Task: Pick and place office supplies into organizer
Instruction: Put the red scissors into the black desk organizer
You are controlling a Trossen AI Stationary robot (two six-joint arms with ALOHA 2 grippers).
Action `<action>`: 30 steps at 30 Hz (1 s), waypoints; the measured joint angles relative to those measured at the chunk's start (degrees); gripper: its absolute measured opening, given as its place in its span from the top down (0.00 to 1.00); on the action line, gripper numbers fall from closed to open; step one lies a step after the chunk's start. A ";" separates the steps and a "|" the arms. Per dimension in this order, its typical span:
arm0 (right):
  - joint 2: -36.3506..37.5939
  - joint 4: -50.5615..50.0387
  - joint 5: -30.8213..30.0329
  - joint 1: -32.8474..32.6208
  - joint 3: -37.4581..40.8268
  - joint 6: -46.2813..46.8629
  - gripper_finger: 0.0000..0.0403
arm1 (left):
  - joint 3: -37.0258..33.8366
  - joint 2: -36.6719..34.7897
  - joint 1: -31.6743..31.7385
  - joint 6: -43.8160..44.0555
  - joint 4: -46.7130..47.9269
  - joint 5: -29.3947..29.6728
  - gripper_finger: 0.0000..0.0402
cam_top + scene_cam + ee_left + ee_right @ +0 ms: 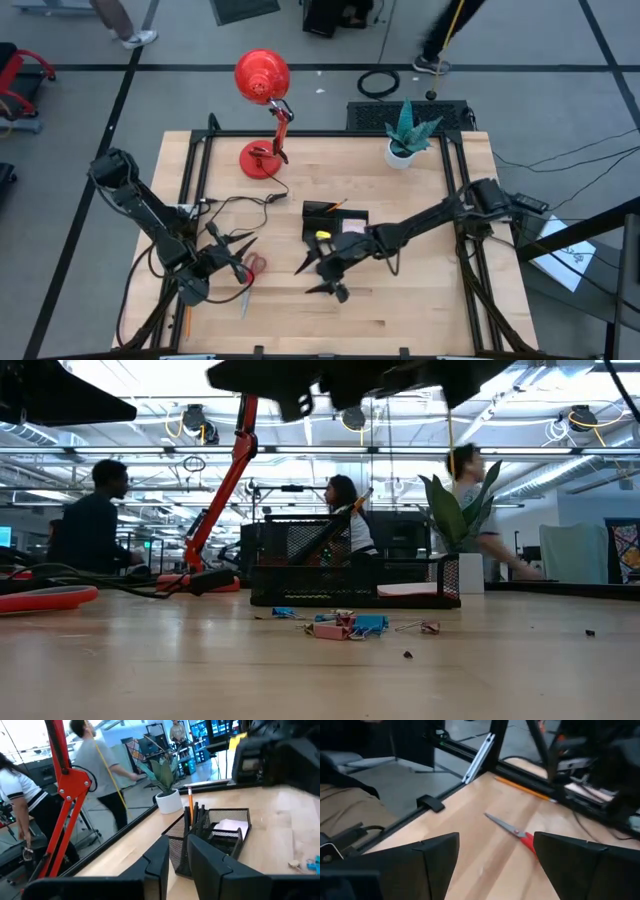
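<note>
a pale wooden table (400,310) carries a black mesh organizer (334,222) near its middle, an orange pencil (190,804) upright inside. left gripper (232,250) hovers beside red-handled scissors (254,268), fingers slightly parted, empty. right gripper (318,276) hangs in front of the organizer, jaws wide, empty. small clips (345,625) lie scattered before it.

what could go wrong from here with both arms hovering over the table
1. The red-handled scissors lie right beside the left gripper, near black cables; a reach could snag a cable.
2. The small blue and pink clips lie scattered loose in front of the black mesh organizer; the open right gripper may push them apart instead of pinching one.
3. An orange pencil lies at the table edge and could roll off.
</note>
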State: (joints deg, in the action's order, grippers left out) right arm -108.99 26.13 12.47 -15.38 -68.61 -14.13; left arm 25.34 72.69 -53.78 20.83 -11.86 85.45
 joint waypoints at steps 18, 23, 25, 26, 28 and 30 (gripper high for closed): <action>-4.42 -4.74 1.33 2.12 -5.88 -2.47 0.40 | 0.00 0.00 0.48 5.72 0.51 -16.06 0.81; 0.57 -13.48 1.09 1.49 -4.80 -5.16 0.52 | 0.00 0.00 2.61 15.50 5.86 -26.38 0.81; 2.83 -13.39 1.08 0.87 -2.47 -6.53 0.62 | 0.00 0.02 3.96 20.71 9.01 -31.96 0.81; 4.04 -12.75 1.10 0.59 -1.04 -7.41 0.67 | 0.00 0.02 4.48 22.75 10.72 -34.80 0.82; 6.71 -11.20 1.20 -0.04 2.64 -8.54 0.79 | 0.64 0.07 4.85 25.94 16.22 -39.44 0.86; 9.28 -7.72 1.17 -0.37 6.58 -8.68 0.92 | 2.78 0.07 4.64 30.73 24.00 -43.15 0.94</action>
State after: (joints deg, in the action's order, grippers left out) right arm -99.71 18.41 13.64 -15.75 -62.03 -22.81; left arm 28.12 72.75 -49.14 51.56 12.15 42.30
